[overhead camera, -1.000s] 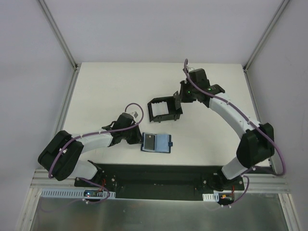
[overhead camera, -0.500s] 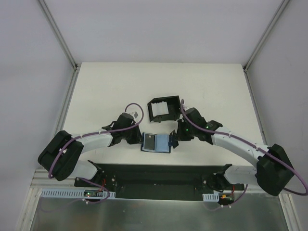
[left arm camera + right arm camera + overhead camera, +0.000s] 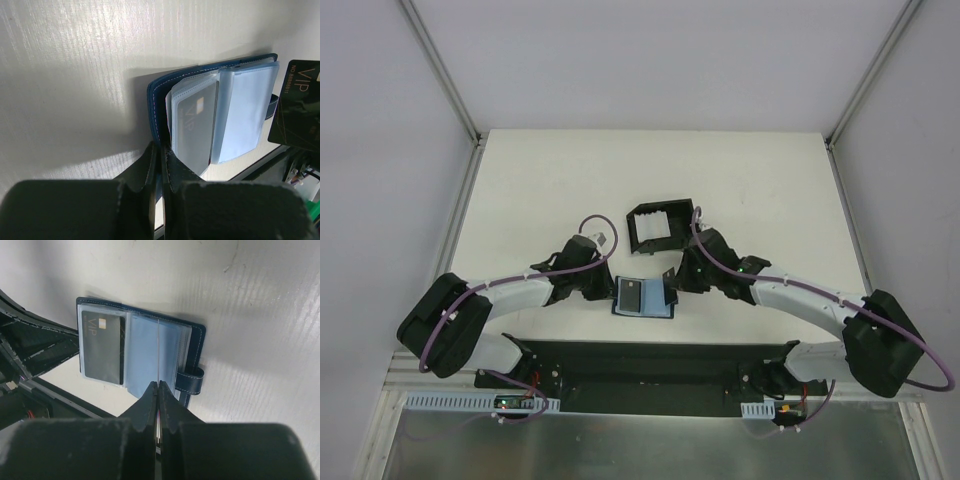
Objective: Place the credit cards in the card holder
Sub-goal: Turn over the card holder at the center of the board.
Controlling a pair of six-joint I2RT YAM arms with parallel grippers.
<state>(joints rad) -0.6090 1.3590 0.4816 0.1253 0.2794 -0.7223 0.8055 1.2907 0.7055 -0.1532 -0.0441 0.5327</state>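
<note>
The card holder lies open on the white table, navy cover down, pale blue pockets up. One dark credit card marked VIP sits in a left pocket. My left gripper is shut on the holder's left cover. My right gripper is shut on a second credit card, seen edge-on above the middle pockets. In the left wrist view that card shows as dark with VIP lettering, at the holder's right side. The snap tab sticks out on the right.
A black square tray with raised walls stands just behind the holder. The black base strip runs along the table's near edge, close to the holder. Metal frame posts rise at the table's back corners.
My right arm has swung from the black tray down to the card holder, carrying a card, then shifted slightly left over it. The left arm and the holder have stayed put.
</note>
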